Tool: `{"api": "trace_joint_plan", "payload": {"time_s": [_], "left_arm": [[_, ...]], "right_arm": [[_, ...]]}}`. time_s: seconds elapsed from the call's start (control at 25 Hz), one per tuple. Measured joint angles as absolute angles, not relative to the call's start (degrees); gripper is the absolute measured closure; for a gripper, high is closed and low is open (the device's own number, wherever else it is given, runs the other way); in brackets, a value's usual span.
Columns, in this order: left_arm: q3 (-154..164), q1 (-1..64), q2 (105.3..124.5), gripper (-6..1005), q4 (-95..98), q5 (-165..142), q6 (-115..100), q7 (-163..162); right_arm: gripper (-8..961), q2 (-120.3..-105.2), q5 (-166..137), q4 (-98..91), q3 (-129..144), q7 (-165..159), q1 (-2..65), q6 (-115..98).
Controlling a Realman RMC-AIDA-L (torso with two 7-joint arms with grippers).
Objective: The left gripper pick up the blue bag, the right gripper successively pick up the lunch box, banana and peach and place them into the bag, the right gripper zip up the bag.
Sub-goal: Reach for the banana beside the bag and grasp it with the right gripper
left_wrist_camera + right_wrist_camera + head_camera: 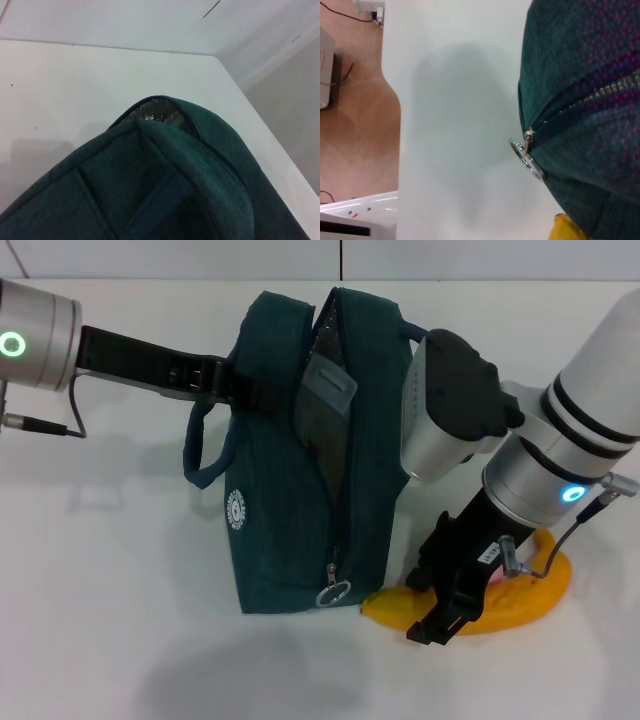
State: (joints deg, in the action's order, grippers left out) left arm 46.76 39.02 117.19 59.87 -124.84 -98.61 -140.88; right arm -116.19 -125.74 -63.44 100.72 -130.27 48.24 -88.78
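Left gripper [225, 380] reaches in from the left, clamped on the blue bag [280, 530] at its upper edge beside a loop handle [205, 445]; likely holding it upright so the mouth stays open. Zipper [338, 490] unzipped along the top, foil lining visible, ring pull [335, 592] at the near end. A pale box-like shape [330, 385] shows inside, probably the lunch box. Right gripper [452, 615] hangs low on the worktop [100, 590], just right of the bag, over the banana [530, 595]; fingers look slightly apart, contact unclear. Peach: a pink trace beside the gripper, uncertain.
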Motion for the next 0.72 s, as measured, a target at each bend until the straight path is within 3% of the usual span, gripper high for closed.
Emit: {"api": "trace_joint_plan", "payload": {"time_s": [0.72], "left_arm": [[46.8,39.0,117.07,927,59.8,-124.8,-98.4,-140.8]], "right_arm": [[315,-116.19,-127.7,-63.3,104.5,-130.5,48.6,-87.6]]}}
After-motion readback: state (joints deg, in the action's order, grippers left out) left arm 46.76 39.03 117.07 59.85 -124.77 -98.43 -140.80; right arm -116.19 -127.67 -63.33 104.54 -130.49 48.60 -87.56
